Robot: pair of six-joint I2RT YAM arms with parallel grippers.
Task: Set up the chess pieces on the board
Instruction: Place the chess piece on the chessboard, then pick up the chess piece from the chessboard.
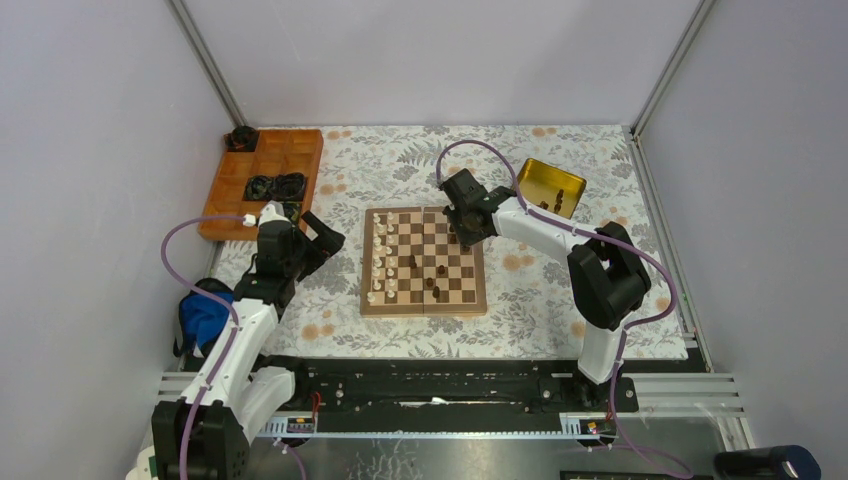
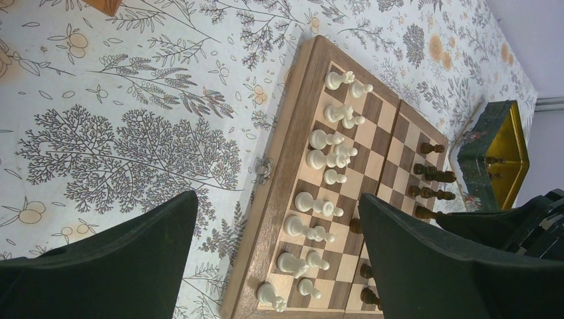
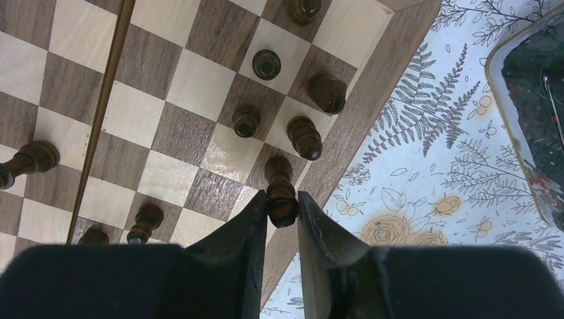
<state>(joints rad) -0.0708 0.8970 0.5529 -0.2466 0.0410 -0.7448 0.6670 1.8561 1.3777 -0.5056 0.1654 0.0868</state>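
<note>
Glossy wooden board, polished wooden chess pieces, matt floral cloth, shiny metal tin

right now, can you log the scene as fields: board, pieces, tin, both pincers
board: wooden chessboard on floral cloth, mid-table
white pieces: two rows along its left side
dark pieces: several on its right half, ranks unfinished
yellow tin: beyond board's right, holds few dark pieces
left pincer: open, empty, left of board
right pincer: shut on a dark piece at board's right edge
</note>
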